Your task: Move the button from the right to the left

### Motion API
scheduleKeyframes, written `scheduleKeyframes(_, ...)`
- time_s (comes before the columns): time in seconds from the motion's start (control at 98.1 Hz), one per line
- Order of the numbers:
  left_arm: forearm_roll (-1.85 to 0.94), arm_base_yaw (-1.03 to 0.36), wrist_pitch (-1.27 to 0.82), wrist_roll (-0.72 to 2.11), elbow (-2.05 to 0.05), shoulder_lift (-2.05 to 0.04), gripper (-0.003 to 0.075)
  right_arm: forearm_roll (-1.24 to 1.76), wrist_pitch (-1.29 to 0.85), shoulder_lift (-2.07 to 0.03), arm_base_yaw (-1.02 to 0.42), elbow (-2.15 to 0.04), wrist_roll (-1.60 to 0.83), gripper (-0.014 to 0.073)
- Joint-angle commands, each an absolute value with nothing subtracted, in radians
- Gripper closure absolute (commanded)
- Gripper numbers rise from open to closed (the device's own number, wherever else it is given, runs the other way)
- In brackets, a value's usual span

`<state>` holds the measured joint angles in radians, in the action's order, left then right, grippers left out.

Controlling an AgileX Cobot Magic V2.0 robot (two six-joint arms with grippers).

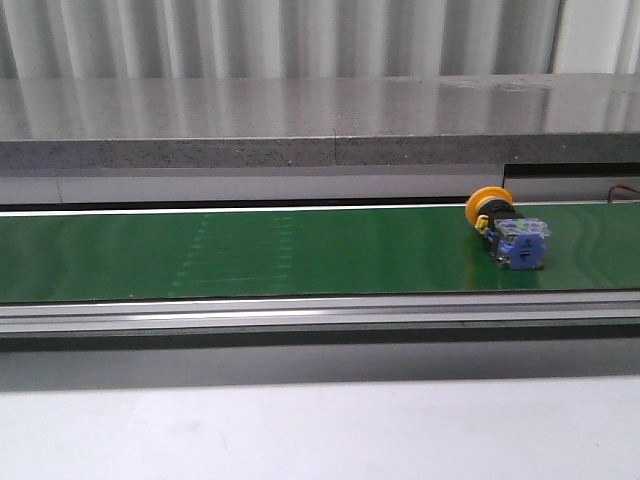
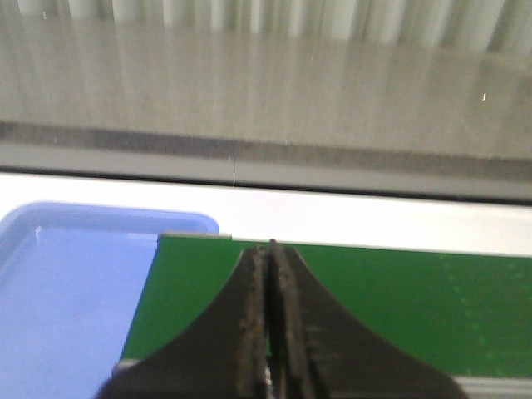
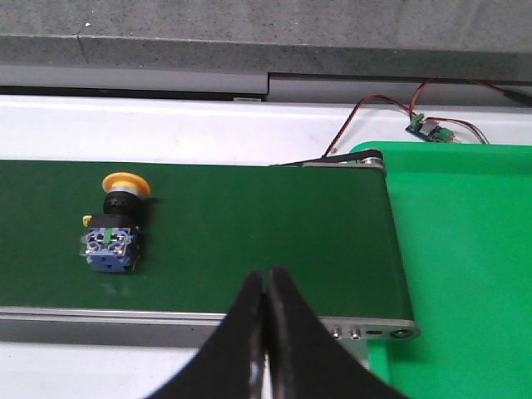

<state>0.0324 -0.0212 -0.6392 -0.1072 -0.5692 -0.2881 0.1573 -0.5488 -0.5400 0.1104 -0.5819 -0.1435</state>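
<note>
Behind everything we see a corrugated pale wall [image 1: 300, 35] across the top of the front view, with a long grey speckled ledge [image 1: 300, 125] below it. A green belt [image 1: 250, 255] runs the full width through the middle of that frame, edged below by a metal rail [image 1: 300, 312].

At the left of the left wrist view we find a light blue tray [image 2: 66, 291] butting against the belt's end; the part we can see holds nothing.

The button [image 1: 508, 230] lies on its side on the belt at the right of the front view, orange-yellow cap toward the far edge, blue-grey block toward us.

In the right wrist view, a bright green surface [image 3: 465, 249] fills the right side past the belt's end, and a small circuit board [image 3: 428, 129] with red and black wires sits at upper right.

The left gripper [image 2: 270, 332] has its fingers pressed together, holding nothing. The right gripper [image 3: 264, 332] is likewise closed and empty, well apart from the button.
</note>
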Motion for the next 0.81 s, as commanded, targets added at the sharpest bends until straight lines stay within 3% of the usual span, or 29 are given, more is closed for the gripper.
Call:
scheduleKeyframes(0.0, 0.020, -0.019, -0.708, -0.115, -0.670, -0.398, 0.0740, 0.158, -0.483, -0.540, 0.109, -0.606, -0.154, 0.0661)
scheduleKeyframes(0.326, 0.014, -0.019, -0.806, -0.111, -0.735, -0.588, 0.0740, 0.158, -0.483, -0.540, 0.109, -0.606, -0.154, 0.0661)
scheduleKeyframes(0.795, 0.019, -0.019, -0.831, -0.111, -0.735, -0.602, 0.0740, 0.158, -0.483, -0.540, 0.109, -0.606, -0.154, 0.0661)
